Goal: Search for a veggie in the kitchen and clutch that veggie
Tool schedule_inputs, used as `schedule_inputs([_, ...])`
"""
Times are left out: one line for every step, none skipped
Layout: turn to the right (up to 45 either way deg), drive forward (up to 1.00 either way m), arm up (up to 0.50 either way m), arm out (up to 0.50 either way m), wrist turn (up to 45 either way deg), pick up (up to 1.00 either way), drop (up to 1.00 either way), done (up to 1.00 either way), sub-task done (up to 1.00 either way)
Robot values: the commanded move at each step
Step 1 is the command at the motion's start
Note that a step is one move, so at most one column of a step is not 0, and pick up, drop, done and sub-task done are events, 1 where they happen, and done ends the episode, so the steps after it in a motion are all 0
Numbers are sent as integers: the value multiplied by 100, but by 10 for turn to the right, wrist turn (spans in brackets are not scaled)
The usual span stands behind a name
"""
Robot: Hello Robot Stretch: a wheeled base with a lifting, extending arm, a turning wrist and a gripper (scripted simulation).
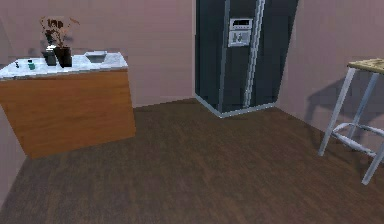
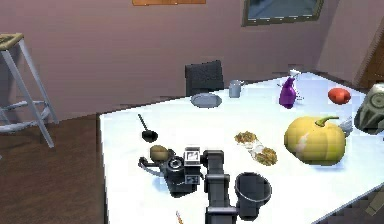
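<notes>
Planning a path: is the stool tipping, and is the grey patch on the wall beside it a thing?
Forward view: the stool leans only in the picture; the patch is a shadow. Arm side view: same lean, no tipping.

Dark fridge (image 1: pixel 245 50), wooden counter (image 1: pixel 70 112), stool (image 1: pixel 368 66), chair (image 2: pixel 205 77)

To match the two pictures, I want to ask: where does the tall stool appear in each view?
Forward view: stool at the right edge, on the dark wooden floor.
Arm side view: stool at the left edge, left of the white table.
Shared landmark: the pink wall behind it.
</notes>
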Motion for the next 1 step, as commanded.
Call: schedule_inputs([0, 0, 0, 0, 0, 0, 0, 100, 0])
